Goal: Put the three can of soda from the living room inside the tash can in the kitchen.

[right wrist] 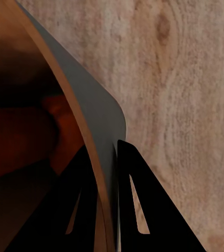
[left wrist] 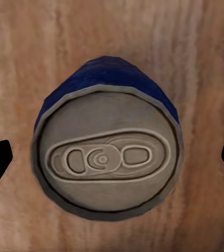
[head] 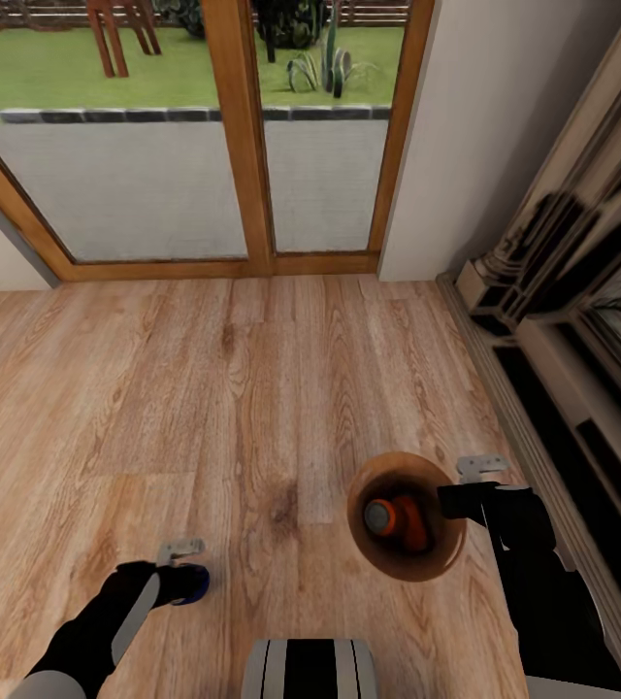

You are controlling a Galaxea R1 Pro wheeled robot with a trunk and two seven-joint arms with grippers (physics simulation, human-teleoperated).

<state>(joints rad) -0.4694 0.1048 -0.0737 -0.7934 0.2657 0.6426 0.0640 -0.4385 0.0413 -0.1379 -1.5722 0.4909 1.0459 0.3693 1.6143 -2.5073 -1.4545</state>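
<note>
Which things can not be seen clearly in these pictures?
- Head view: the blue can is mostly hidden by the left hand.
- Head view: inside the bin, two orange cans show, partly hidden by shadow.
- Right wrist view: the bin's interior is dark and blurred.

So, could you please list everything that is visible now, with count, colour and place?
orange can: two seen, orange with grey end, inside the bin
blue can: one, dark blue with grey top, on the floor under the left claw
bin: one, brown, held off the floor by its rim
floor: light wood
glass doors: wood-framed, ahead, garden behind
dark cabinet: one, along the right wall
left claw: black, open over the blue can
right claw: black, pinching the bin's rim
</note>
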